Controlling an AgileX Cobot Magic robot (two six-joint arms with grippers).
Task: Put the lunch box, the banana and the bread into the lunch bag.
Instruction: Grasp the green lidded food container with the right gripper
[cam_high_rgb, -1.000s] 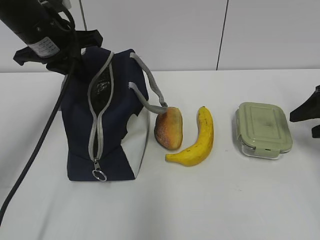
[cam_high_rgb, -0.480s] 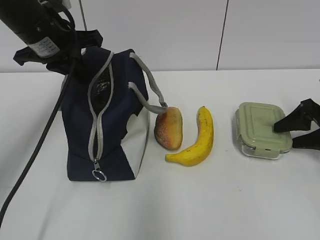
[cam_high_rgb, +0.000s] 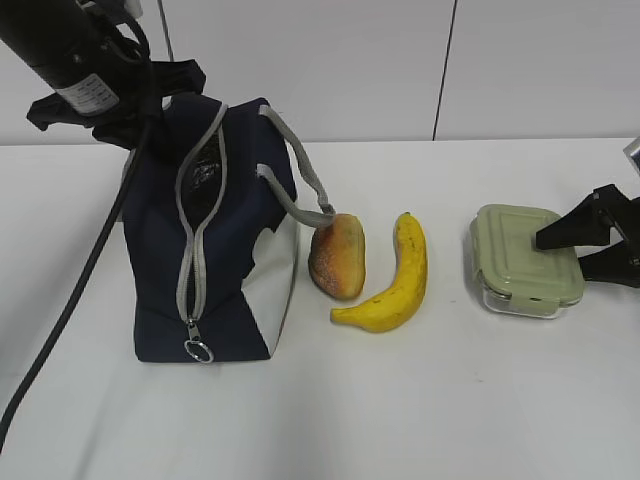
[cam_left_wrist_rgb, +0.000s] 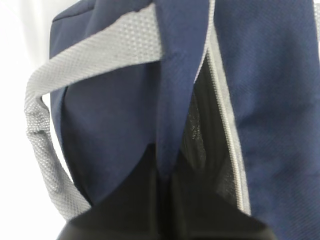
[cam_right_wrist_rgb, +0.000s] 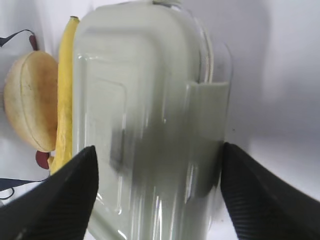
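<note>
My right fingers (cam_right_wrist_rgb: 157, 192) are spread wide, one tip low at the left of the right wrist frame and the other low at the right, and the lunch box (cam_right_wrist_rgb: 150, 125) fills the middle of that frame between them. Its long axis runs up the frame, away from me, so my fingers straddle its short width. That is the relation the coming move turns on: I judge I only need to drop a little and close across the narrow sides. From the exterior view, those fingers (cam_high_rgb: 590, 248) sit at the right edge, over the right end of the box (cam_high_rgb: 527, 259), and I cannot tell whether they touch the lid. The box rests on the worktop (cam_high_rgb: 420, 400), well right of centre, and this arm is clearly the nearer one.

Beyond the box, toward upper left in the wrist frame, lies the banana (cam_right_wrist_rgb: 64, 90), its length roughly parallel to the box, and past it the bread (cam_right_wrist_rgb: 31, 107). In the exterior view the banana (cam_high_rgb: 394, 276) and bread (cam_high_rgb: 338, 256) lie just beside each other at centre, the bread next to the bag (cam_high_rgb: 215, 250).

Farthest off, the bag stands at left with its zipper parted. My left fingers (cam_left_wrist_rgb: 162, 200) appear closed on a fold of navy fabric beside the opening, low in the left wrist frame, holding the bag.
</note>
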